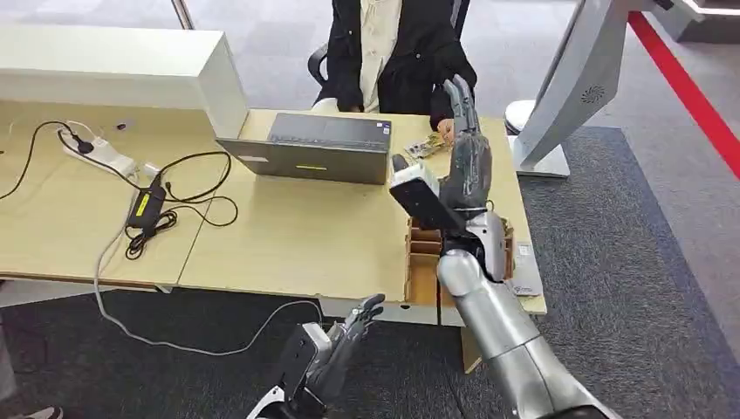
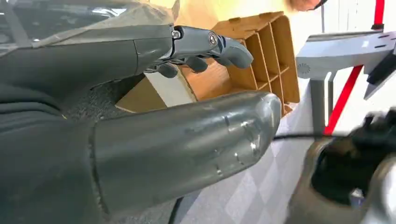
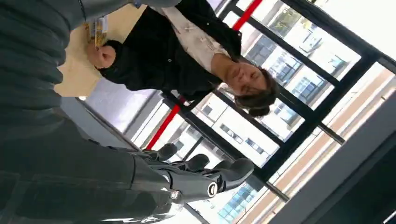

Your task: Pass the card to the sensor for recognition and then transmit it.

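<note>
Silver-armed and low, the left hand [image 1: 349,336] hangs off the tabletop's [image 1: 288,236] near edge, fingers loosely apart and holding nothing. Further right, the right hand [image 1: 467,144] is raised over the far right part of the tabletop, fingers straight up and parted, apparently holding nothing. The card [image 1: 428,147] lies just beside it on its left, by the seated person's hand [image 1: 446,131], so I judge the right hand far nearer. The card's long axis is unclear.
</note>
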Tool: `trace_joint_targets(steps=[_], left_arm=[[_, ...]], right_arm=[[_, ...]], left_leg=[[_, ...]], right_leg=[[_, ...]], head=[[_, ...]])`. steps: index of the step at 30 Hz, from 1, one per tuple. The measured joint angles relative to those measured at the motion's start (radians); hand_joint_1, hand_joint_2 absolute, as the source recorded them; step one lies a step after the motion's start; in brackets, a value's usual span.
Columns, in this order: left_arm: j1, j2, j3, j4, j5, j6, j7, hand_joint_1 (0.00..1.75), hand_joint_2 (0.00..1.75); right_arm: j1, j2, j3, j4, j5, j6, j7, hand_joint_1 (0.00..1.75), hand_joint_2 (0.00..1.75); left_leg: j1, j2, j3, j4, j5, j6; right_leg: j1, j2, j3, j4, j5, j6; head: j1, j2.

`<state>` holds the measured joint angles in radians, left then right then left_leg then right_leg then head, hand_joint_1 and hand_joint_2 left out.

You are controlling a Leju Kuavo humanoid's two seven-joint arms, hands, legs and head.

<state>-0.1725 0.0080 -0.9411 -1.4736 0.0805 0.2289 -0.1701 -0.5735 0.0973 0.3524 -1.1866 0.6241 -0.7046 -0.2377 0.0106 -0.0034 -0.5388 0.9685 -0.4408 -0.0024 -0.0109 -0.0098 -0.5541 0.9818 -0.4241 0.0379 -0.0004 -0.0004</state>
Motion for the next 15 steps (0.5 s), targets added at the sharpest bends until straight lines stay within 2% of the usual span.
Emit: trace_joint_targets(steps=[4, 7, 9, 15], left_arm=[[0.008, 0.007, 0.002, -0.013, 0.008, 0.021, 0.0, 0.0, 0.0], [0.016, 0.015, 0.006, -0.016, 0.027, 0.054, -0.009, 0.0, 0.0], [0.02, 0.02, 0.006, -0.021, 0.035, 0.054, -0.013, 0.0, 0.0], [0.026, 0.027, 0.006, -0.027, 0.04, 0.045, -0.015, 0.0, 0.0]], right_arm=[[0.165, -0.014, -0.053, -0.174, -0.039, 0.0, -0.01, 0.0, 1.75], [0.296, -0.029, -0.075, -0.266, -0.137, 0.0, -0.007, 0.0, 1.75], [0.357, -0.034, -0.083, -0.301, -0.158, 0.002, -0.018, 0.0, 1.75], [0.435, -0.048, -0.101, -0.373, -0.174, 0.002, -0.022, 0.0, 1.75]], left_leg=[[0.0, 0.001, 0.0, 0.0, 0.0, 0.0], [0.0, 0.001, 0.0, 0.0, 0.0, 0.001], [0.0, 0.001, 0.0, 0.0, 0.0, 0.0], [0.0, 0.001, 0.0, 0.0, 0.0, 0.0]], right_leg=[[0.0, 0.0, 0.0, -0.001, 0.0, 0.0], [0.0, 0.0, 0.001, -0.001, 0.0, 0.0], [0.0, 0.0, 0.001, -0.001, 0.0, 0.0], [0.0, 0.0, 0.0, -0.001, 0.0, 0.0]], head=[[0.0, 0.0], [0.0, 0.0], [0.0, 0.0], [0.0, 0.0]])
